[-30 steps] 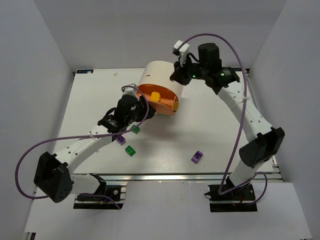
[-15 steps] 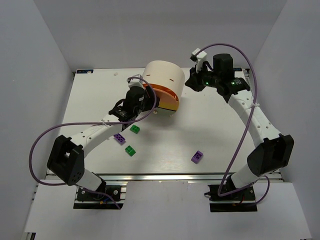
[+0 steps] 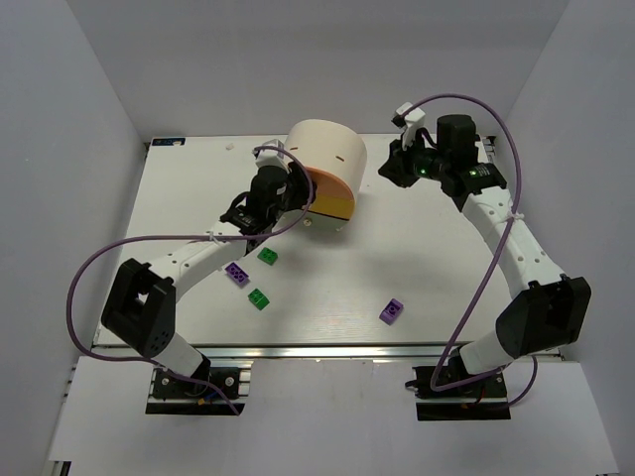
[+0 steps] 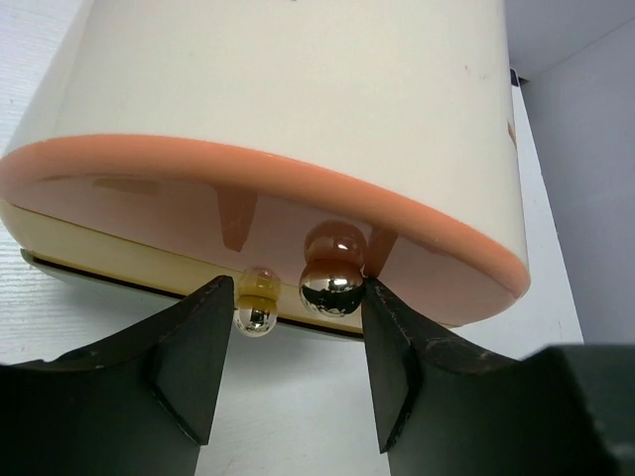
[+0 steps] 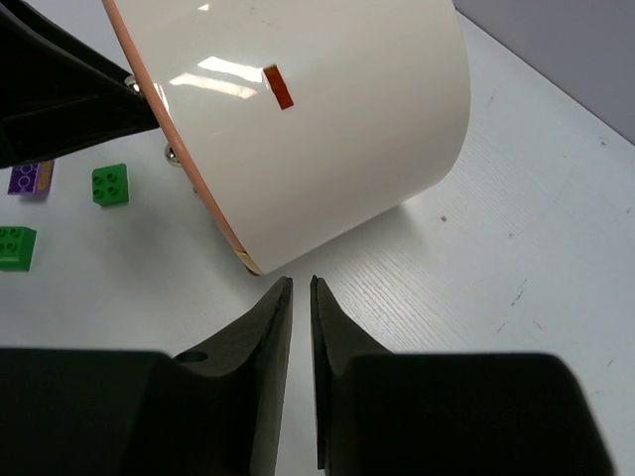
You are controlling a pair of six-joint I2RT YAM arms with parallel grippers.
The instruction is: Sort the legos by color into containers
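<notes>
The cream drum (image 3: 322,154) lies on its side with its orange drawer front (image 3: 333,194) closed, facing the near side. My left gripper (image 3: 295,190) is open at that front. In the left wrist view the gripper (image 4: 298,297) brackets the orange drawer's knob (image 4: 330,284) and the yellow drawer's knob (image 4: 256,315); the right finger touches the orange one. My right gripper (image 3: 393,171) is shut and empty, right of the drum (image 5: 327,119), apart from it. Two green legos (image 3: 268,256) (image 3: 259,298) and two purple legos (image 3: 236,273) (image 3: 392,310) lie on the table.
The yellow drawer (image 4: 99,233) sits under the orange front (image 4: 198,188). The right wrist view shows two green legos (image 5: 109,184) (image 5: 15,246) and a purple one (image 5: 28,177) left of the drum. White walls enclose the table at the sides and back.
The orange drawer, open with a yellow brick inside, is now pushed shut with my left gripper at it. My right gripper has drawn back to the right, off the drum.
</notes>
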